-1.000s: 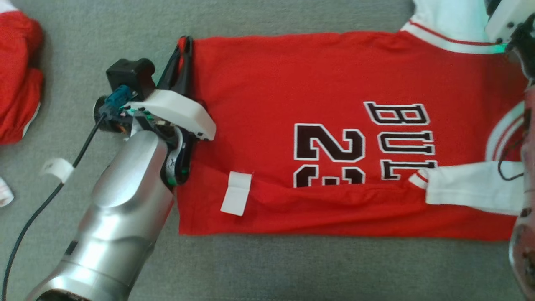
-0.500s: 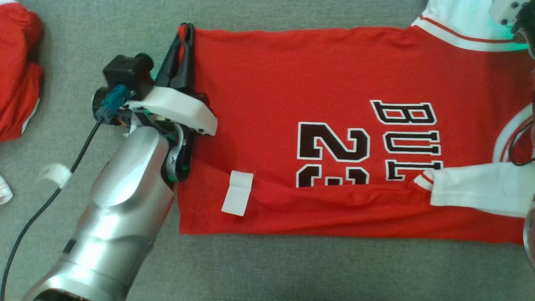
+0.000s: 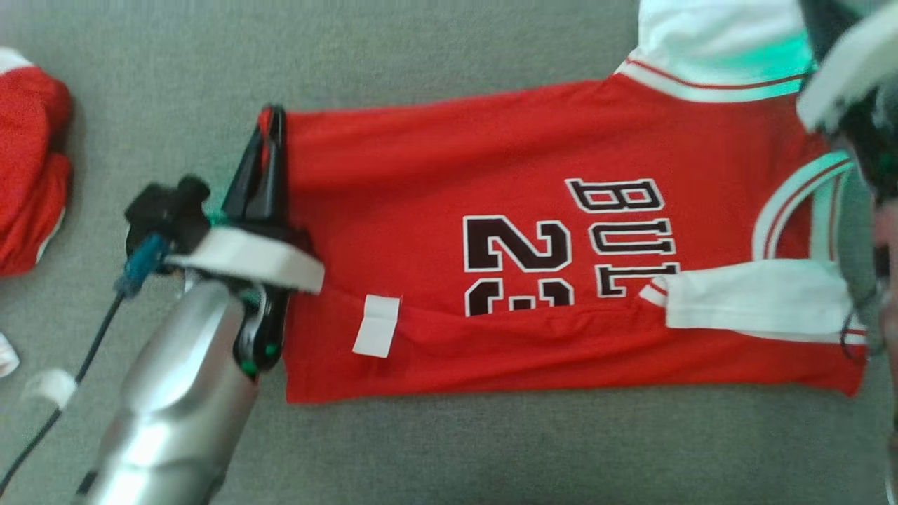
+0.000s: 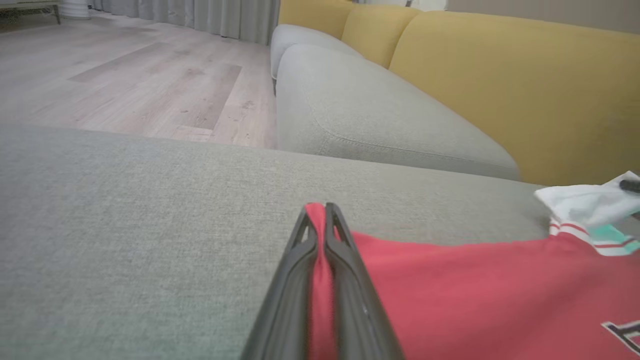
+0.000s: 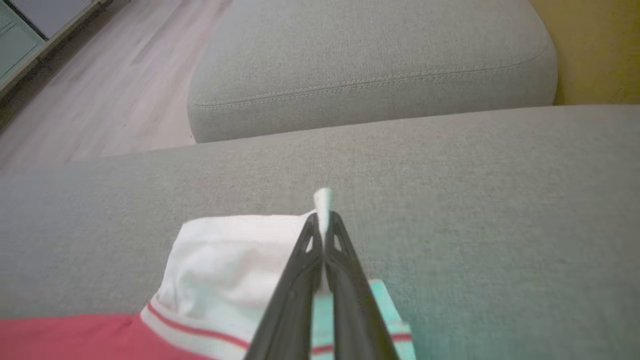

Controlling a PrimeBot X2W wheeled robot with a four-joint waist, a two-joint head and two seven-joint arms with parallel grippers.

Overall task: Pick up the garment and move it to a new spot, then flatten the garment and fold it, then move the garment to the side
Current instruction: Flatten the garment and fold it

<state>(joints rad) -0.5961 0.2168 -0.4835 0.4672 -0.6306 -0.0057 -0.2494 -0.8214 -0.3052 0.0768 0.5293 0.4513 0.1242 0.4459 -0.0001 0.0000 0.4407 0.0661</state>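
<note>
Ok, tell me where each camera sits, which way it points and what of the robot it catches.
Head view: above, looking down on the red jersey spread on the grey cushion; shows the left forearm and left gripper.
Left wrist view: low, along its shut fingers pinching the jersey's hem corner, toward the yellow backrest and wooden floor.
Right wrist view: low, along the right gripper pinching the white sleeve, toward the floor.
Shared: both wrist views show jersey, cushion, floor.

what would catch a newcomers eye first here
The bright red jersey with black lettering, spread across the grey cushion in the middle of the head view. Next, the left hand shut on its hem corner at the left, and the right hand shut on its white sleeve at the upper right.
</note>
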